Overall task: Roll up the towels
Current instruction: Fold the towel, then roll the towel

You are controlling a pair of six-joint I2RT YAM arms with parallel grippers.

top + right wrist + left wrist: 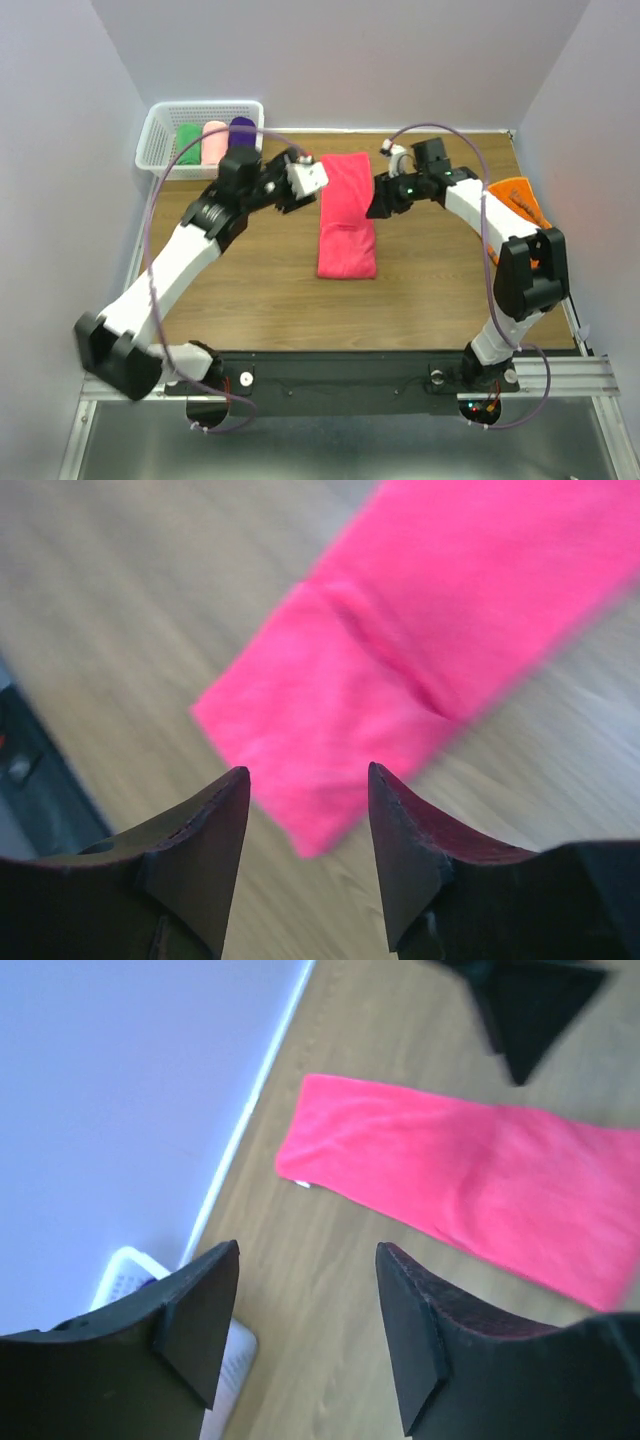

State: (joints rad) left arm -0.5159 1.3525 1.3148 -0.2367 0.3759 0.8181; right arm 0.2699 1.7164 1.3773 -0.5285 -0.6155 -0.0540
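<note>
**A:** Quick rundown, biggest first?

**B:** Wood counter (250, 300), and I'm driving both arms from its near edge. My left arm (180, 260) reaches fwd toward the far-left side. My right arm (500, 270) goes up along the right edge, then bends in toward the centre.

**A:** Task item?

**B:** The hot-pink towel (346, 215) is flat and unrolled, a long strip running far-to-near. It's mid-counter, closer to the far edge than the near one. The white basket (160, 125) sits at the far-left corner. The orange towel (520, 197) lies at the right edge, partly hidden behind my right arm.

**A:** In the basket?

**B:** 3 rolls side by side, l-to-r: green roll (188, 142), pale pink roll (213, 140), purple roll (242, 128).

**A:** End effectors?

**B:** On the left gripper (307, 1250) the jaws are spread wide w/ nothing btwn them. It's just left of the pink towel's far end. Its wrist cam shows bare wood past the fingers, towel beyond that. The right gripper (308, 770) is also parted and holds nothing, by the towel's right long edge. That wrist view is blurred, w/ a towel end showing past the fingertips. Neither one touches the cloth.
</note>
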